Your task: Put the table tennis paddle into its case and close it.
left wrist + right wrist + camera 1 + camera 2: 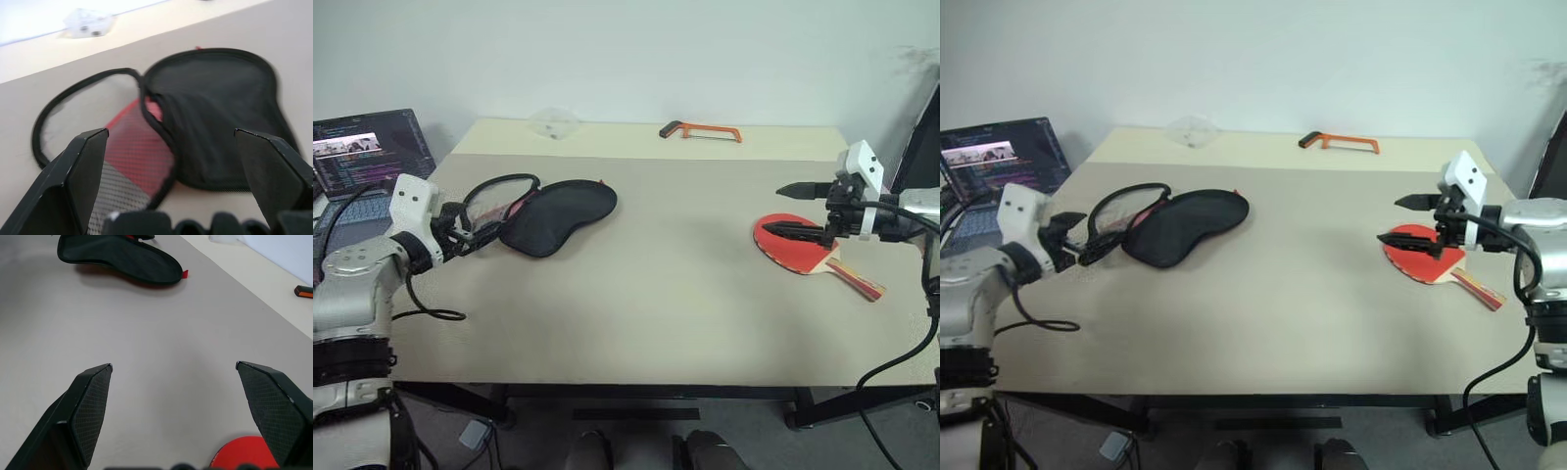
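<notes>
The soft black-and-red zip case lies unzipped on the beige table, just ahead of the left gripper, whose fingers are spread and empty. The red-faced, wooden-handled table tennis paddle lies flat at the table's right side. Above it hovers the right gripper, also spread wide and empty.

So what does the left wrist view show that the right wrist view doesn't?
Left wrist view: the red mesh lining inside the opened case, seen close between the left gripper's open fingers, and a clear plastic item at the far table edge. Right wrist view: the red edge of the paddle under the right gripper's open fingers, and the end of an orange-handled saw. Both: the black case on the beige table.
</notes>
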Robot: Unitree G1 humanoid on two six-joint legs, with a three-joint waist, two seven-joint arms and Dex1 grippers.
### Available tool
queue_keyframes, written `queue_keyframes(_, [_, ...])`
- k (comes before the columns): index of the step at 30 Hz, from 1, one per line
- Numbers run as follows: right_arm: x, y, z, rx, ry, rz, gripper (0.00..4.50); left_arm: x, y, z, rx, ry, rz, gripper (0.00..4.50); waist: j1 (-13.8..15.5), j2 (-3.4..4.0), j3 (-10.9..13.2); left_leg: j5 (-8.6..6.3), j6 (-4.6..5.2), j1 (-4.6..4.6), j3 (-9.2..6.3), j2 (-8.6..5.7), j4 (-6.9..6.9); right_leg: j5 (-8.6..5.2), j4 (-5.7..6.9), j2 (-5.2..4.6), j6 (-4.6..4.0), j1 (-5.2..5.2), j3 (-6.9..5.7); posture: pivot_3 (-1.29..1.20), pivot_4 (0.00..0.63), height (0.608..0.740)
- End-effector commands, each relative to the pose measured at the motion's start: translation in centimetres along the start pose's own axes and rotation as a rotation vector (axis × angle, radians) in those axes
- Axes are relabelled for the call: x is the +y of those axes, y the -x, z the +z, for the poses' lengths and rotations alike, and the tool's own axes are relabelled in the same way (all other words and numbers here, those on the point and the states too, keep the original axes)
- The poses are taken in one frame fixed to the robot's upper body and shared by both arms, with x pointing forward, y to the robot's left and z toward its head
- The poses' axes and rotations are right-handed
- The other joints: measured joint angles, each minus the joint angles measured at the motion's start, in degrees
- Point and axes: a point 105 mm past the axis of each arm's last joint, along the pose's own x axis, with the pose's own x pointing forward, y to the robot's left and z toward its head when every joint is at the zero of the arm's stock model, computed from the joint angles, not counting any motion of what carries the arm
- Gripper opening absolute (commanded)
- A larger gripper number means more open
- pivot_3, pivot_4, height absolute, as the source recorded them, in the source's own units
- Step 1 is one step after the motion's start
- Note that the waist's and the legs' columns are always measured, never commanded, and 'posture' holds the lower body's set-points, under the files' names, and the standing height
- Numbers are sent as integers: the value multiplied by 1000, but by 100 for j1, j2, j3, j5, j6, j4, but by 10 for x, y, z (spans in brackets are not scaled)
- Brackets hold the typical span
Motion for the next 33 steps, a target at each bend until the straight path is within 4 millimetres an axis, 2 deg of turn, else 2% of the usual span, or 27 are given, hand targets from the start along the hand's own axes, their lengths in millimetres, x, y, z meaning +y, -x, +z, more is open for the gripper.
queue_keyframes(1, [-4,5,9,-13,46,-29,4453,0,-9,5,-9,-24,49,4500,0,0,0,0,0,0,-1,0,0,6,0,0,-10,0,0,0,150,740])
queue_keyframes(4, [-3,3,11,-19,47,-23,4453,0,-15,2,3,0,88,4500,0,0,0,0,0,0,-3,-1,0,6,2,1,-10,1,-1,0,150,740])
queue_keyframes(6, [-4,4,10,-15,50,-29,4453,1,-12,2,2,3,95,4500,-15,-1,0,0,0,0,-4,-1,0,6,3,2,-10,1,-1,0,150,740])
queue_keyframes(13, [-3,7,4,-2,44,-38,4453,29,39,8,-6,22,113,4500,-75,-2,1,0,-1,1,-4,2,-7,4,4,3,-13,-3,-1,0,150,740])
queue_keyframes(16, [-2,3,3,-2,41,-31,4453,45,58,3,26,28,150,4500,-68,-1,1,0,-1,2,-6,1,-8,2,6,2,-15,-3,-3,0,150,740])
queue_keyframes(18, [-1,1,3,-3,40,-23,4453,52,64,-3,52,36,180,4500,-63,-1,1,0,-1,4,-4,1,-6,0,5,0,-13,-2,-3,0,150,740])
queue_keyframes(21, [-2,-2,3,-5,39,-19,4453,55,64,-17,125,-41,217,4500,-33,-1,1,1,-1,10,-2,0,-4,-11,5,-3,5,2,-2,0,150,740])
queue_keyframes(22, [-1,-4,4,-6,39,-16,4453,55,61,-22,161,-141,223,4500,-23,-2,1,1,-1,10,-2,0,-3,-11,5,-3,5,2,-2,0,150,740])
queue_keyframes(25, [-1,-7,4,-7,40,-8,4453,58,49,-20,169,-256,244,4500,4,-3,1,2,-1,10,-1,0,-2,-9,6,-3,4,0,-3,0,150,740])
queue_keyframes(33, [1,-7,4,-8,41,-4,4453,46,19,-26,192,-359,178,4500,4,-4,0,1,-1,7,4,2,-10,1,4,-1,-18,-3,-1,0,150,740])
